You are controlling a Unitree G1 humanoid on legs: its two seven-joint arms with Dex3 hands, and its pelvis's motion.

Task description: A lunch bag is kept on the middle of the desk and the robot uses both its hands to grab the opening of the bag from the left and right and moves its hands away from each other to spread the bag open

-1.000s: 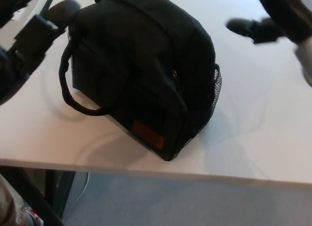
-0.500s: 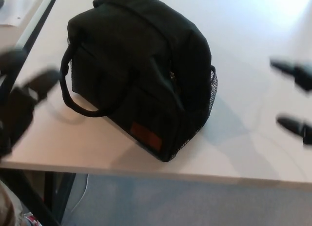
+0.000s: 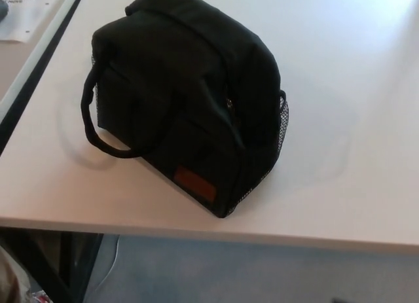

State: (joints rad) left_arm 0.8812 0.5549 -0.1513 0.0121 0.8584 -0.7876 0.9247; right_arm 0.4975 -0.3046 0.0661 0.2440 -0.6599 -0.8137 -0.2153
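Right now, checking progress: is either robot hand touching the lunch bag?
No, the lunch bag sits alone on the desk, with neither hand in view.

No legible text; lunch bag [image 3: 186, 100] patch [image 3: 194, 182] unreadable, paper [image 3: 26, 12] print blurred.

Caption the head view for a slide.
Black lunch bag sits closed on the white desk, handle looped left; neither robot hand in view.

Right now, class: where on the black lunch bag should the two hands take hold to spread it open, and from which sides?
Probably the top edges of the lunch bag on either side of its zip line, one hand from the left, one from the right. The top looks closed, and the handle loop hangs off the left.
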